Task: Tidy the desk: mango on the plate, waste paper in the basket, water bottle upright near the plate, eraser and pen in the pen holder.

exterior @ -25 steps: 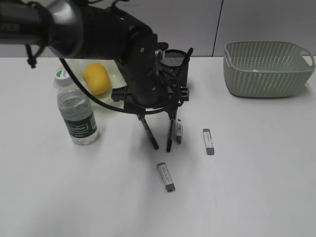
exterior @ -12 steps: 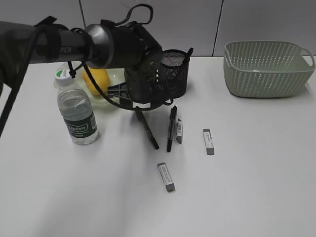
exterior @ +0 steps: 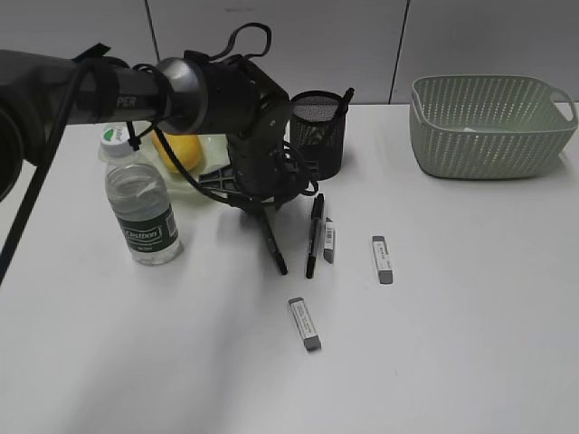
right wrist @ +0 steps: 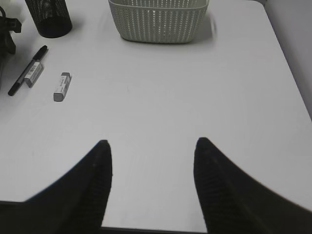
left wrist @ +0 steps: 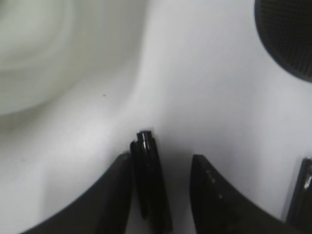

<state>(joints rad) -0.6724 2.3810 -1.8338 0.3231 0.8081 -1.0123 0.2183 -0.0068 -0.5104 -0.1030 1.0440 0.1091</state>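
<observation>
My left gripper (left wrist: 160, 157) is low over the white desk (exterior: 452, 316), open, with its jaws astride the end of a black pen (left wrist: 148, 185); the pen lies against the left finger, with a gap to the right one. In the exterior view that pen (exterior: 274, 246) lies slantwise below the arm. A second black pen (exterior: 312, 237) lies beside it. Three erasers (exterior: 328, 240) (exterior: 382, 259) (exterior: 304, 324) lie nearby. The black mesh pen holder (exterior: 318, 134) has a pen in it. The mango (exterior: 178, 146) is on the pale green plate (exterior: 210, 145). The water bottle (exterior: 140, 203) stands upright. My right gripper (right wrist: 152, 141) is open and empty.
The sage-green basket (exterior: 490, 125) stands at the back right; I cannot make out the waste paper. The left arm's body (exterior: 244, 127) hangs over the plate's edge and stands close to the pen holder. The right wrist view shows bare desk under the right gripper.
The left arm has swung left and sunk lower, bringing its jaws down around the end of the left pen. That pen has shifted slightly; the other pen, erasers and bottle have not moved.
</observation>
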